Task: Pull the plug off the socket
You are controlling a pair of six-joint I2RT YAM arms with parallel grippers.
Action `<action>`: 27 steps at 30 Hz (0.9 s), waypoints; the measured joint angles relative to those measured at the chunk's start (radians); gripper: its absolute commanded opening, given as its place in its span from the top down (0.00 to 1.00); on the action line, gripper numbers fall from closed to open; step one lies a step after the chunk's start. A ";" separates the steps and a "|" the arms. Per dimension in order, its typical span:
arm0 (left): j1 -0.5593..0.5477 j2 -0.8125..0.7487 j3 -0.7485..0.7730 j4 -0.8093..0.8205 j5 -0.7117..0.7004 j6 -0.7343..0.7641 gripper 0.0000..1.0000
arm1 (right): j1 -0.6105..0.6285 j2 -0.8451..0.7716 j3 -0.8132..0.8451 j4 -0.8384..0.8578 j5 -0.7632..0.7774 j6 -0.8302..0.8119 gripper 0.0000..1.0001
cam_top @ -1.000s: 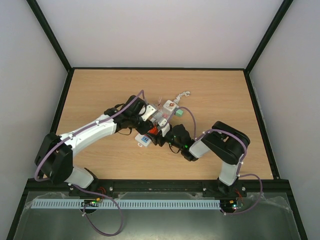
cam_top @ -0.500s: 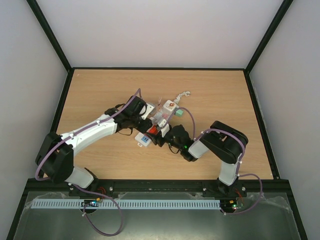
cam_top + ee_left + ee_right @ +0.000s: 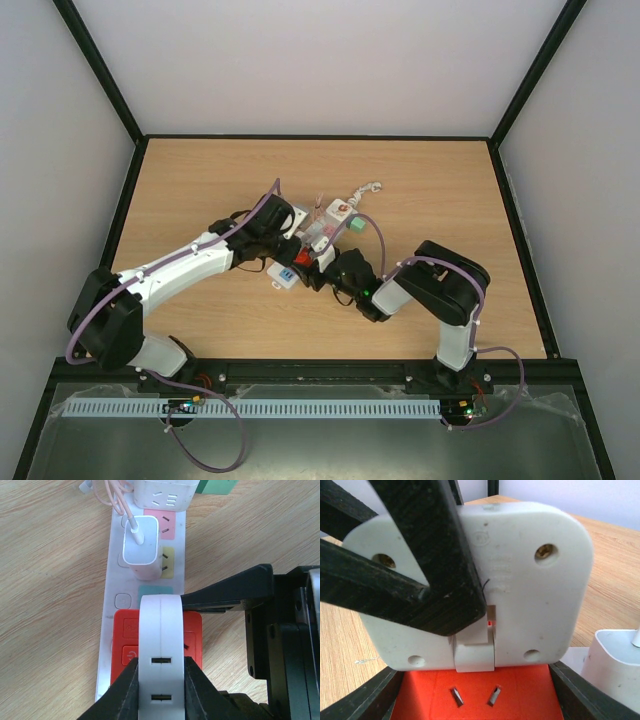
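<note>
A pale wood table (image 3: 200,180) inside plain grey walls carries the power strip (image 3: 113,580), which lies slantwise near the table's middle with both arms bent in over it. The plug (image 3: 160,625), white and flat with rounded shoulders, stands upright in the red panel (image 3: 194,635) at one end of the strip. Further along the strip, a white charger (image 3: 141,542) with its cable sits in another outlet.

The left gripper (image 3: 161,687) is pressed together on the plug, pinching it by its two broad faces. The right gripper (image 3: 475,696) comes in from the strip's side with its jaws spread, one finger on either side of the plug's foot above the red panel. Whether they bear down on the strip cannot be told.

The pull should probably go straight away from the strip's face, in line with the pins, with no sideways twist. The strip looks light and may well lift with the plug, so the right fingers ought to press it to the table first, clear of the charger's cable
</note>
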 measured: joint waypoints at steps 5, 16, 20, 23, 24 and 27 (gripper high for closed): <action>-0.001 0.000 0.000 0.000 -0.011 -0.001 0.97 | 0.001 0.006 0.007 0.000 0.002 0.000 0.44; -0.001 0.000 0.021 -0.029 -0.016 -0.004 0.97 | 0.003 0.016 0.018 0.000 0.004 -0.003 0.51; 0.000 -0.010 0.055 -0.048 -0.009 -0.003 0.97 | 0.003 0.018 0.018 0.003 0.011 -0.002 0.51; 0.003 -0.022 0.087 -0.038 -0.005 -0.003 0.97 | 0.003 0.021 0.018 0.008 0.014 -0.003 0.51; 0.006 -0.028 0.090 -0.034 -0.002 -0.003 0.97 | 0.003 0.021 0.018 0.009 0.014 -0.003 0.50; 0.014 -0.043 0.091 -0.033 0.010 -0.003 0.97 | 0.003 0.021 0.018 0.009 0.014 -0.003 0.43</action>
